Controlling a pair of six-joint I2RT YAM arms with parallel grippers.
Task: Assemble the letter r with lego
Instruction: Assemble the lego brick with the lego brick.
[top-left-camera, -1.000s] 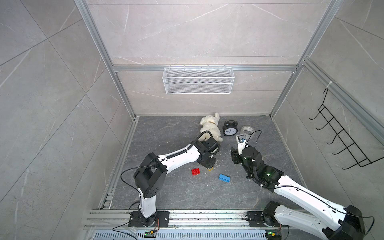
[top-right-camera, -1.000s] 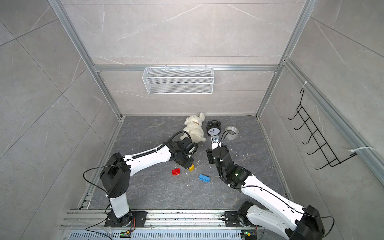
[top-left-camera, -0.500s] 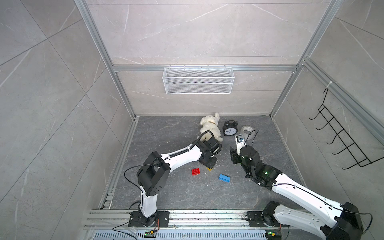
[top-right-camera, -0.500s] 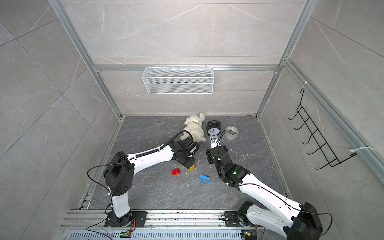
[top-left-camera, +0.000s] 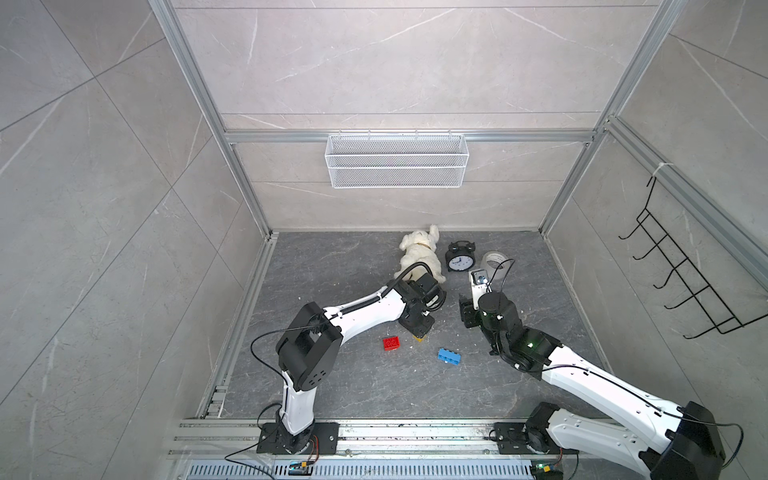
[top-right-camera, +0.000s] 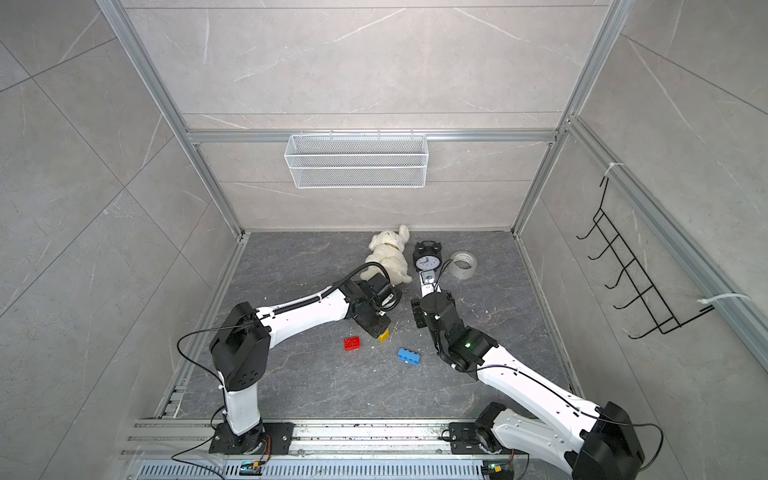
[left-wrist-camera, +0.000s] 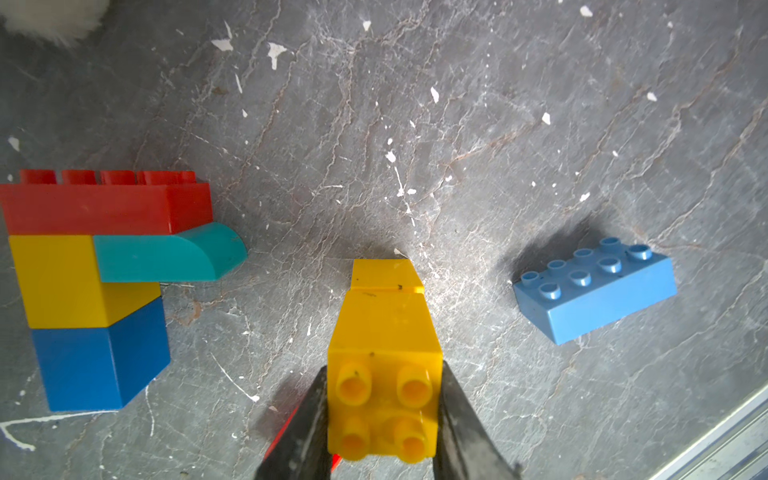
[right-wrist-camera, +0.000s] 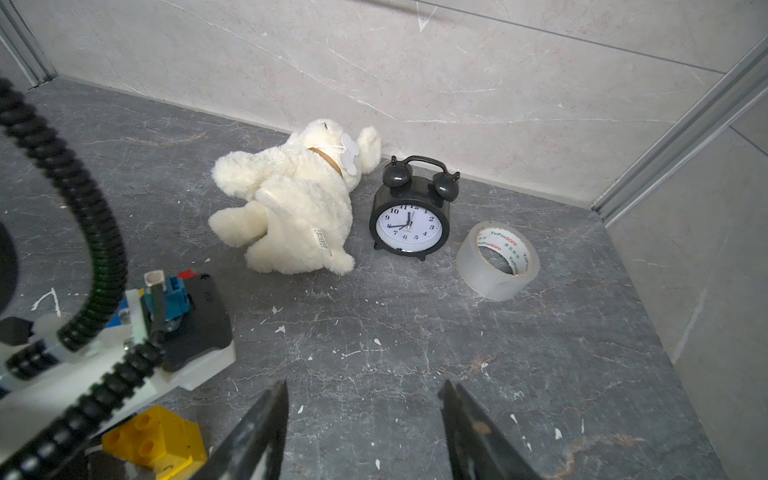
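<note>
A yellow brick (left-wrist-camera: 384, 332) is pinched tight in the left gripper (left-wrist-camera: 382, 415), low over the floor (left-wrist-camera: 457, 124). A loose light-blue brick (left-wrist-camera: 594, 291) is seen on one side and a half-built stack (left-wrist-camera: 83, 282) (red over yellow and teal, blue at the base) on the other. The right gripper (right-wrist-camera: 365, 432) is spread apart, nothing gripped.

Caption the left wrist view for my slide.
Left gripper clamps yellow lego near a red-yellow-teal-blue build and a loose blue brick.

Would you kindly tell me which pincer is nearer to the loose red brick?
Left. The left pincer, shut on a yellow brick, sits just beside the red brick; the open right pincer is farther off, toward the clock.
</note>
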